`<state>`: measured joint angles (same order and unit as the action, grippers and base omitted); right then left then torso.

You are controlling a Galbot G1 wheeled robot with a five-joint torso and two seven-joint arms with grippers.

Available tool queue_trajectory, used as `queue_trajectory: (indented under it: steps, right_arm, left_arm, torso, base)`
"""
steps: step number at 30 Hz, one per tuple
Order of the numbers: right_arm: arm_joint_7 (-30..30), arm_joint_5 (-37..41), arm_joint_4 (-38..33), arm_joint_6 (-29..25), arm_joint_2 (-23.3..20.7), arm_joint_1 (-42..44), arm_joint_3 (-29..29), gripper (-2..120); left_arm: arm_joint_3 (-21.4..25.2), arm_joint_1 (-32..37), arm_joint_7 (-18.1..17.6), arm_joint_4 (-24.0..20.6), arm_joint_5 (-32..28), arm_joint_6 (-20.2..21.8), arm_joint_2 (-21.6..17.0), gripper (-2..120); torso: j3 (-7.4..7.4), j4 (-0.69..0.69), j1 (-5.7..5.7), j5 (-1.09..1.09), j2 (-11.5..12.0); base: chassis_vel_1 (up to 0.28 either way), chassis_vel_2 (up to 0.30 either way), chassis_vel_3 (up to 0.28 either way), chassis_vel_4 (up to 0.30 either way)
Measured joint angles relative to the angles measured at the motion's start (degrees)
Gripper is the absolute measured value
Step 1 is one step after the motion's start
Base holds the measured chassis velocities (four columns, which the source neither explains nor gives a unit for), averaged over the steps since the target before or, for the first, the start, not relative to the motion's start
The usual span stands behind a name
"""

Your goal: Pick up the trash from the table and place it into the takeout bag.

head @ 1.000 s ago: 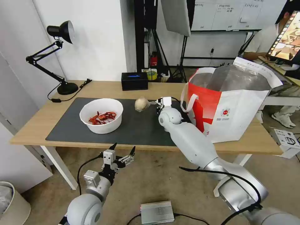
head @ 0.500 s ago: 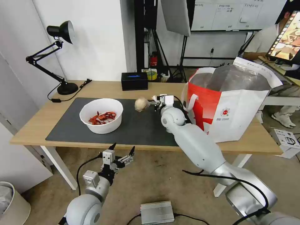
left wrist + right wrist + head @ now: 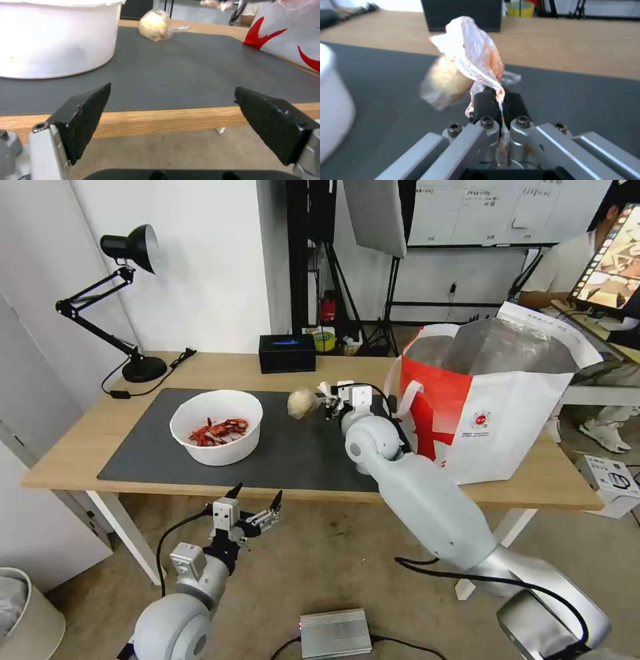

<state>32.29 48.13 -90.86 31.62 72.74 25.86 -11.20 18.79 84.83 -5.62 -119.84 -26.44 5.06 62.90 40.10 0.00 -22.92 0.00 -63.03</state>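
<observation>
A white tissue wad (image 3: 325, 389) (image 3: 476, 55) with orange stains hangs above the dark mat (image 3: 293, 453), pinched in my right gripper (image 3: 332, 403) (image 3: 498, 96), which is shut on it. Just beside it lies the beige ball (image 3: 302, 402) (image 3: 448, 82) (image 3: 155, 25). A white bowl (image 3: 217, 427) (image 3: 56, 37) of red shells stands on the mat's left part. The red-and-white takeout bag (image 3: 493, 400) (image 3: 286, 37) stands open at the right end of the table (image 3: 220, 370). Below the table's front edge, my left gripper (image 3: 255, 495) (image 3: 172, 87) is open and holds nothing.
A black box (image 3: 287, 352) (image 3: 463, 15) with a blue top sits at the table's far edge, with a yellow tape roll (image 3: 325, 340) behind it. A black desk lamp (image 3: 127, 300) stands at the far left corner. A metal box (image 3: 335, 633) lies on the floor.
My right gripper has risen a little with the tissue wad, staying beside the ball, and its elbow has swung right. The left gripper has stayed about where it was.
</observation>
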Motion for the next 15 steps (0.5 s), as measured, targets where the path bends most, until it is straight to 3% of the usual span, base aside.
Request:
queue_trajectory:
  steps: [9,15]
  right_arm:
    - [0.08,1.05,-12.39,0.36,-5.92,2.32,1.69,0]
    - [-0.7,1.59,-19.67,0.13,-10.98,4.79,6.19,0]
  left_arm:
    - [0.09,0.4,-0.05,-0.57,-0.01,-0.02,0.22,100]
    - [0.29,0.59,-0.13,-0.73,0.09,0.06,0.22,100]
  torso:
    - [0.0,0.0,0.0,0.0,0.0]
    - [0.0,-0.01,0.0,0.01,0.0]
  base:
    - [0.0,0.0,0.0,0.0]
    - [0.0,0.0,0.0,0.0]
